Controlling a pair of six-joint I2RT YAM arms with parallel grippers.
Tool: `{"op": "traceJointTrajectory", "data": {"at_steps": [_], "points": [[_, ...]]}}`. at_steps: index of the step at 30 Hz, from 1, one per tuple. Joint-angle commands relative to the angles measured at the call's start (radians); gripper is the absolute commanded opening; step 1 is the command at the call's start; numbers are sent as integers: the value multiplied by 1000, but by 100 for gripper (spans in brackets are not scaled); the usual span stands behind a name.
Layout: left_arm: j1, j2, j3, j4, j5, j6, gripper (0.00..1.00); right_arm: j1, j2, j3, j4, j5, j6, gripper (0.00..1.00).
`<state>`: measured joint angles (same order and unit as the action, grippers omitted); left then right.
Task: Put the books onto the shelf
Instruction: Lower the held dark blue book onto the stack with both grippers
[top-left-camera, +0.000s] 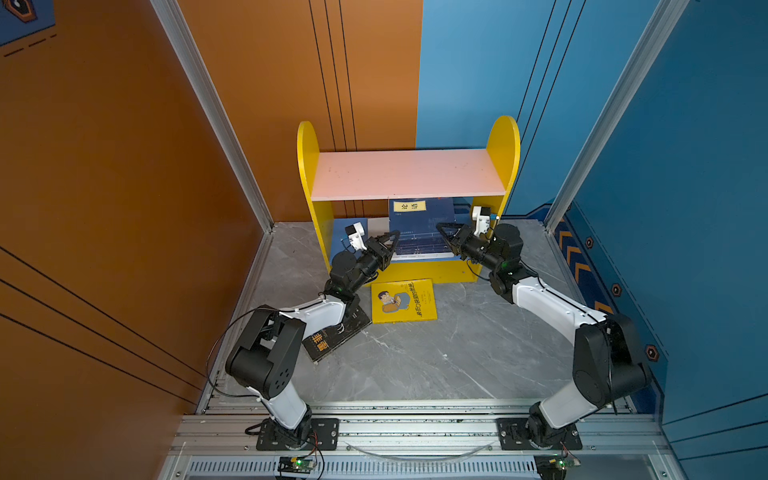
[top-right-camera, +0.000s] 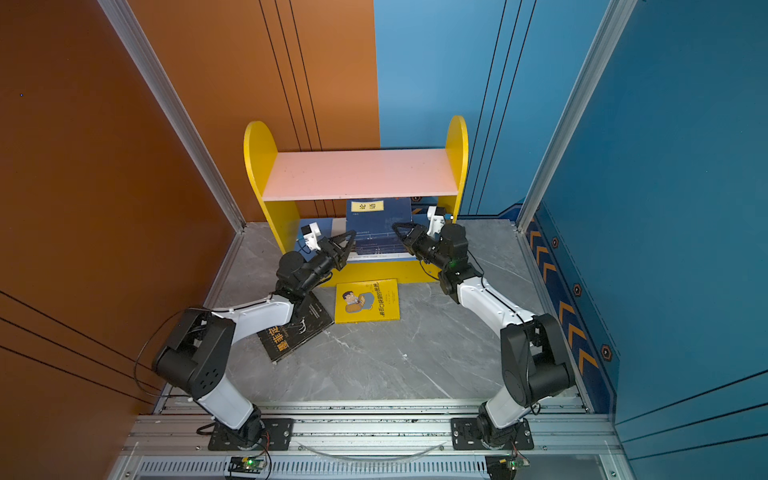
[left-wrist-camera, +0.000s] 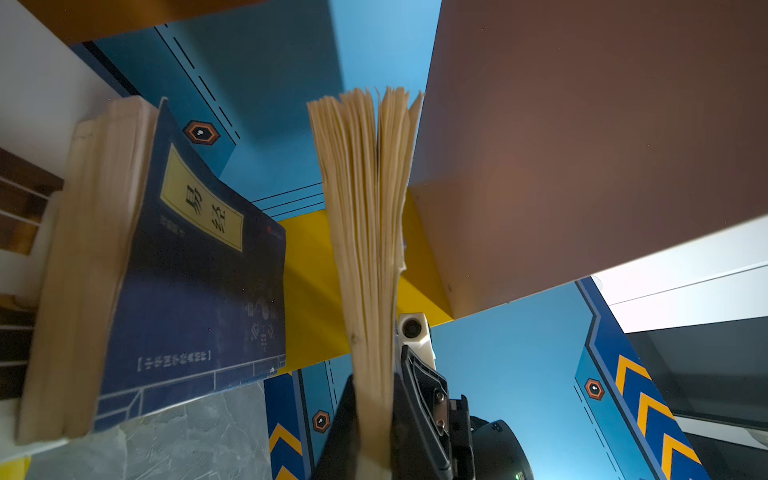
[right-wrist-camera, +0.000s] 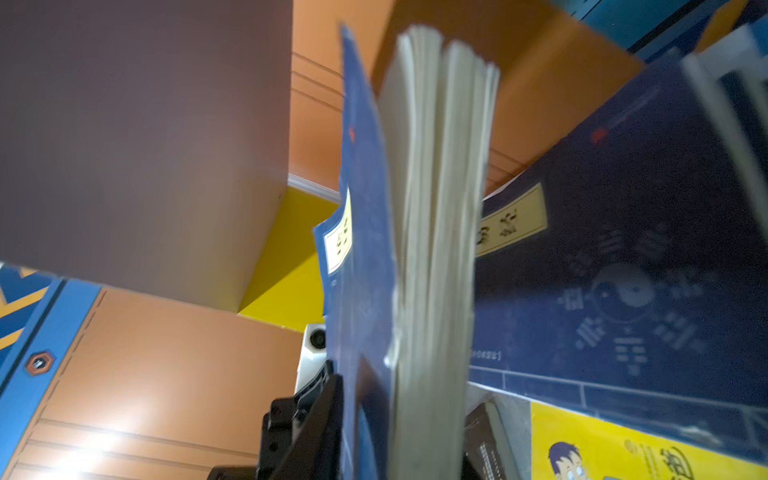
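1. Pinching the navy book (top-left-camera: 419, 232), inside the shelf's (top-left-camera: 305, 166) lower tier, with the left end effector (top-left-camera: 392, 245) pressed tight.
2. Bracketing its other edge with the right end effector (top-left-camera: 444, 237); grip impossible to tell.
3. Awaiting shelving on the tabletop (top-left-camera: 436, 365): yellow book (top-left-camera: 403, 300), black book (top-left-camera: 336, 338).

A labelled book (top-left-camera: 419, 232) in the lower tier of the shelf (top-left-camera: 407, 174) is being flanked by the left gripper (top-left-camera: 394, 245) and right gripper (top-left-camera: 444, 237), while the cartoon-man book (top-left-camera: 403, 300) and, left of it, a big-lettered book (top-left-camera: 328, 343) are being borne by the floor (top-left-camera: 436, 357) in front.

Glossy yellow book (top-left-camera: 403, 300); marbled floor (top-left-camera: 436, 357).
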<state>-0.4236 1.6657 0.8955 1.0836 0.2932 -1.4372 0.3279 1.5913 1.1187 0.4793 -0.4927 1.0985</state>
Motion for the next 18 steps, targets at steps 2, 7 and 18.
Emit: {"op": "traceJointTrajectory", "data": {"at_steps": [2, 7, 18], "points": [[0, 14, 77, -19, 17, 47, 0, 45, -47, 95, -391, 321, -315, 52], [-1, 43, 126, -62, 22, 72, 0, 39, -33, 96, -453, 507, -393, 64], [16, 79, 176, -104, 37, 100, 0, 27, -20, 130, -468, 579, -489, 76]]}}
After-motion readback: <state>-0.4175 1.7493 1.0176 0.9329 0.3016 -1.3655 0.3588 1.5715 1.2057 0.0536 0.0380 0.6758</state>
